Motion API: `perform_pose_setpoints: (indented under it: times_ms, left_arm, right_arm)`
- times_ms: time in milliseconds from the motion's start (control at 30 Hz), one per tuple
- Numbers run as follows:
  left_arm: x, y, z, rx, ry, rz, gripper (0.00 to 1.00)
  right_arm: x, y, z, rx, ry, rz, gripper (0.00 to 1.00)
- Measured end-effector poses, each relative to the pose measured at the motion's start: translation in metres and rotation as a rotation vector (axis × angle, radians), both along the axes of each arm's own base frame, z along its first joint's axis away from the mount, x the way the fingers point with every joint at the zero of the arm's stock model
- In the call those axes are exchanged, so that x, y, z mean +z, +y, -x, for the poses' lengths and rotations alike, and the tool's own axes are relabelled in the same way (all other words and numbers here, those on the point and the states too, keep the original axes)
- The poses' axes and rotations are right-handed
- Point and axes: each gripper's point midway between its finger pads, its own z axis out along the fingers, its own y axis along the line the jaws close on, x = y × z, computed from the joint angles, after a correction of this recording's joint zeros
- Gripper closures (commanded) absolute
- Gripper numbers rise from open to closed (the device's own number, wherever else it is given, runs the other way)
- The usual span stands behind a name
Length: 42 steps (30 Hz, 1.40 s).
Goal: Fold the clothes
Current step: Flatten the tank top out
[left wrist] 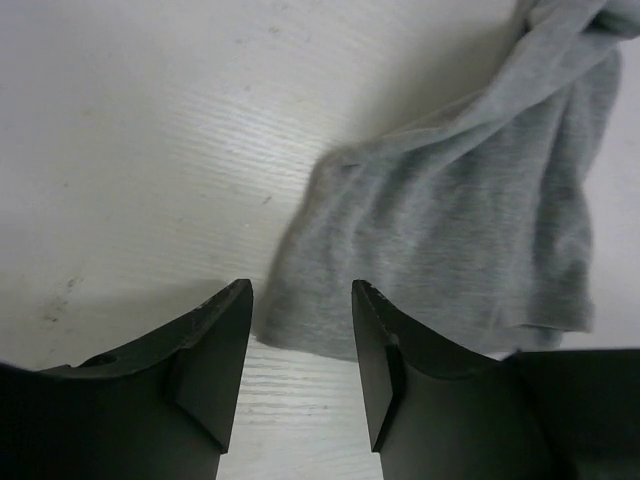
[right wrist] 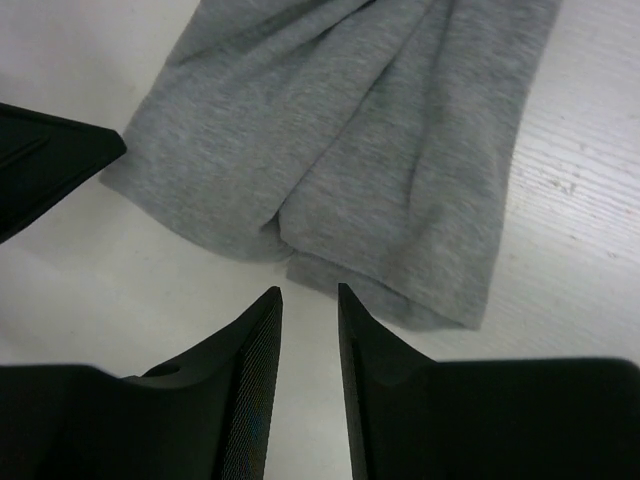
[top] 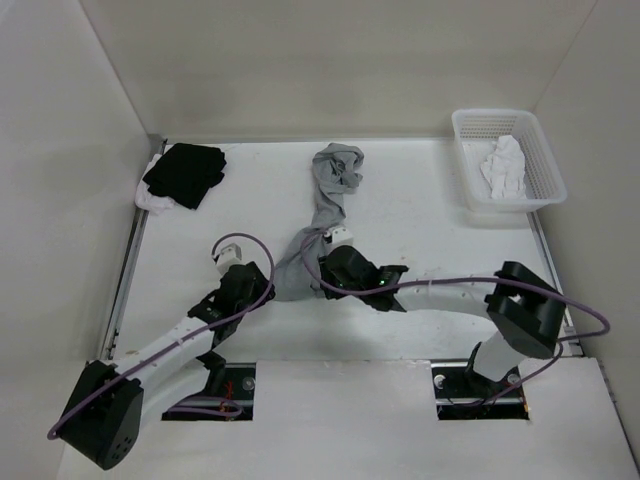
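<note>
The clothes are a light grey garment (top: pixel 325 210), lying in a twisted, bunched strip from the back middle of the table down to a flatter end near the arms. My left gripper (top: pixel 266 286) is open just left of that near end. In the left wrist view the grey garment's (left wrist: pixel 450 230) hem lies just past the left gripper (left wrist: pixel 300 292), with its near corner between the fingertips. My right gripper (top: pixel 320 270) is open at the right side of the same end. The right wrist view shows the garment (right wrist: pixel 340 140) just beyond the empty right gripper (right wrist: pixel 309 292).
A black garment (top: pixel 185 174) lies on a white garment (top: pixel 150 201) at the back left corner. A white basket (top: pixel 540 165) holding a white cloth (top: pixel 505 165) stands at the back right. Walls enclose the table on three sides.
</note>
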Motion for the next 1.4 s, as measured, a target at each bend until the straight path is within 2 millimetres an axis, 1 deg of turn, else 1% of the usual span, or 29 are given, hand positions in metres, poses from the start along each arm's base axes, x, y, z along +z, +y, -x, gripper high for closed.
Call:
perform_pose_setpoints:
  times_ms: [67,167,333,400,500,533,633,700,733,767,867,933,1033,1100,1167,1267,1333,1400]
  left_arm:
    - [-0.011,0.005,0.004,0.016,0.037,-0.037,0.58]
    - [-0.01,0.005,-0.001,0.029,0.047,-0.053,0.62]
    - [-0.013,0.007,0.0,0.046,0.076,-0.087,0.73]
    - [-0.015,0.005,0.002,0.042,0.088,-0.096,0.74]
    - [-0.015,-0.003,0.005,0.019,0.099,-0.101,0.75]
    - [-0.015,-0.004,0.006,0.014,0.1,-0.101,0.77]
    - [-0.016,-0.007,0.008,0.005,0.11,-0.104,0.9]
    - [-0.018,-0.007,0.009,0.004,0.117,-0.107,0.95]
    - [-0.018,-0.007,0.009,0.003,0.119,-0.107,0.96]
    - [-0.018,-0.007,0.01,0.001,0.12,-0.106,0.97]
    - [-0.014,-0.004,0.011,0.007,0.119,-0.102,0.98]
    - [-0.007,-0.001,0.008,0.02,0.096,-0.088,0.99]
    - [0.007,0.005,0.001,0.052,0.051,-0.06,0.99]
    - [0.014,0.008,-0.004,0.069,0.028,-0.049,1.0]
    - [0.019,0.012,-0.007,0.084,0.015,-0.044,1.0]
    - [0.024,0.018,-0.012,0.106,0.0,-0.042,1.0]
    - [0.027,0.022,-0.015,0.122,-0.012,-0.035,1.0]
    - [0.033,0.027,-0.018,0.145,-0.03,-0.024,1.0]
  right_arm:
    - [-0.013,0.006,-0.004,0.019,0.008,0.048,0.65]
    - [-0.027,0.011,-0.006,0.039,0.017,0.097,0.65]
    - [-0.032,0.016,-0.008,0.056,0.014,0.123,0.65]
    - [-0.033,0.017,-0.009,0.058,0.012,0.126,0.64]
    - [-0.034,0.02,-0.011,0.063,0.01,0.132,0.62]
    - [-0.036,0.02,-0.012,0.064,0.009,0.136,0.62]
    - [-0.043,0.023,-0.014,0.073,0.012,0.156,0.6]
    - [-0.048,0.024,-0.015,0.079,0.016,0.174,0.6]
    - [-0.05,0.024,-0.015,0.081,0.019,0.181,0.61]
    - [-0.052,0.024,-0.015,0.083,0.021,0.189,0.68]
    - [-0.053,0.023,-0.015,0.087,0.02,0.197,0.81]
    - [-0.052,0.022,-0.016,0.08,0.015,0.2,0.85]
    - [-0.049,0.019,-0.019,0.057,0.0,0.201,0.9]
    - [-0.041,0.016,-0.019,0.043,-0.013,0.184,0.9]
    - [-0.029,0.011,-0.018,0.027,-0.03,0.152,0.91]
    - [-0.008,-0.004,-0.016,-0.013,-0.053,0.077,0.91]
    - [0.007,-0.02,-0.016,-0.055,-0.068,0.011,0.91]
    - [0.02,-0.041,-0.017,-0.115,-0.08,-0.071,0.92]
